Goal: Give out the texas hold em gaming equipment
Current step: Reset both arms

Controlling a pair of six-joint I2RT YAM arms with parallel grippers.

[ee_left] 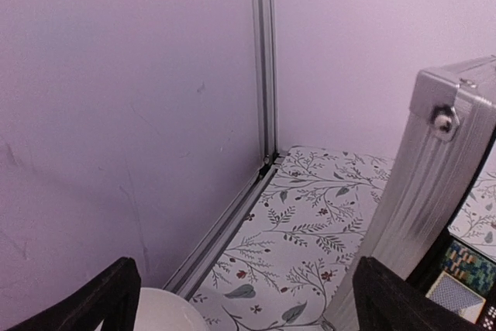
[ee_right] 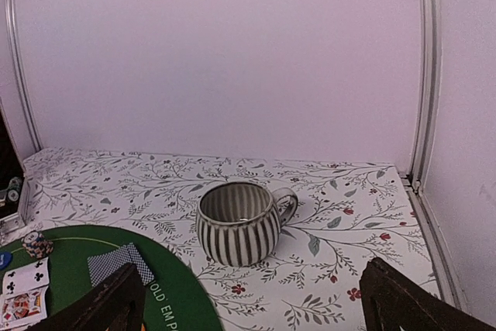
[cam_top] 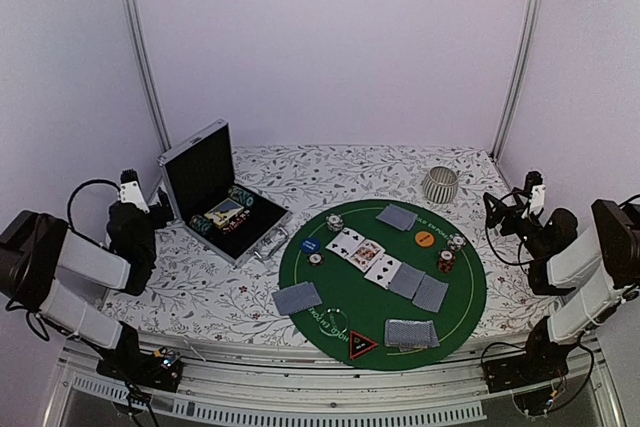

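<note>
The case [cam_top: 196, 169] stands open on the cloth left of the mat [cam_top: 460, 292], with its lid upright. In its black tray lie chip rows [cam_top: 241, 196] and a coloured box [cam_top: 225, 212]. The cup [ee_right: 236, 230] stands upright on the cloth just past the mat's far right edge. Its handle points right in the right wrist view, and its bottom is hidden.

Both arms are folded back at the table's sides. The left gripper [ee_left: 246, 273] hangs just left of the case lid, facing the back left corner. Its jaws are spread wide with nothing between them. The right gripper [ee_right: 254, 269] hangs at the right edge facing the cup, equally wide and holding nothing.

The game pieces lie on the mat between the two grippers, well apart from both. At the near edge is the triangle [cam_top: 362, 345], with face-down cards [cam_top: 412, 333] just to its right. A second pile lies at near left. Across the middle runs a slanted row of cards, three face up and two face down. The discs [cam_top: 309, 245] lie to either side of this row: blue and white on the left, orange on the right. Chip stacks [cam_top: 446, 260] sit right of the row and at the far left. A last pile lies at the far edge, nearest the cup.
</note>
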